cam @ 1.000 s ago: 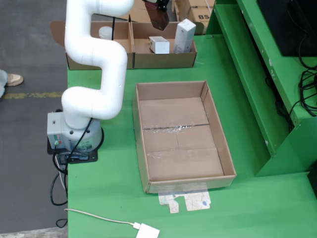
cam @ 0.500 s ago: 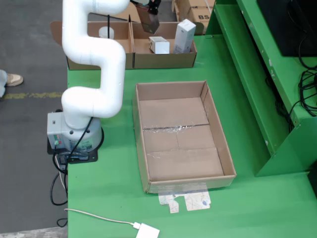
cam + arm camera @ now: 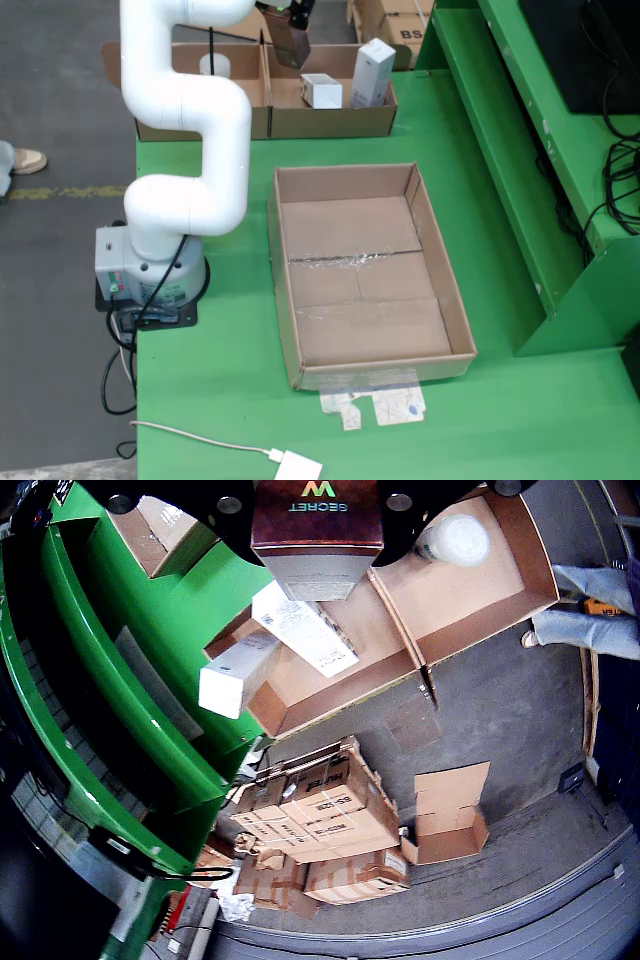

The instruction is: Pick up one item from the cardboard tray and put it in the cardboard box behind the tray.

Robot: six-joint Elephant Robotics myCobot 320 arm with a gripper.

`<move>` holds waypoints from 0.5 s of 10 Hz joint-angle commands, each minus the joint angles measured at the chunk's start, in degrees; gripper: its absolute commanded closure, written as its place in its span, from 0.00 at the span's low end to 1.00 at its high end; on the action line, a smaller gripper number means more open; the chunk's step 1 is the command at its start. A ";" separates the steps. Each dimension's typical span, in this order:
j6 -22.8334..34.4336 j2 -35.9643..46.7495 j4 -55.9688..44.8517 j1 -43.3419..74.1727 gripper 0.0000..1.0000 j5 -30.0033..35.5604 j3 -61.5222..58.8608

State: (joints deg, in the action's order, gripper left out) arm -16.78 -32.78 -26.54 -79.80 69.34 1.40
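one dark carton point(image 3: 316, 525) marked "secret", clenched in tool point(image 3: 316, 500) above cardboard box point(image 3: 450, 580); stacked cartons' print unreadable.

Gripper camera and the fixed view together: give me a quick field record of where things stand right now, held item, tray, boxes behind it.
held item: brown box in the gripper, jaws shut on it, label reading SECRET in the gripper view
position: above the rear cardboard boxes, near the divider
tray: no items visible inside, only tape on its floor
right rear box: two white cartons, one upright, one lying flat
left rear box: one round white item
release: not yet done
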 commanded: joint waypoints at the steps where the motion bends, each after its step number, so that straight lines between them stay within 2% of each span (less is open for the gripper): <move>1: -0.35 0.83 1.02 -3.09 1.00 -0.68 -1.40; 5: 1.76 -2.69 7.49 -6.57 1.00 -1.13 -1.40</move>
State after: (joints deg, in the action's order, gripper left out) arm -16.34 -34.98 -23.64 -84.28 69.60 1.40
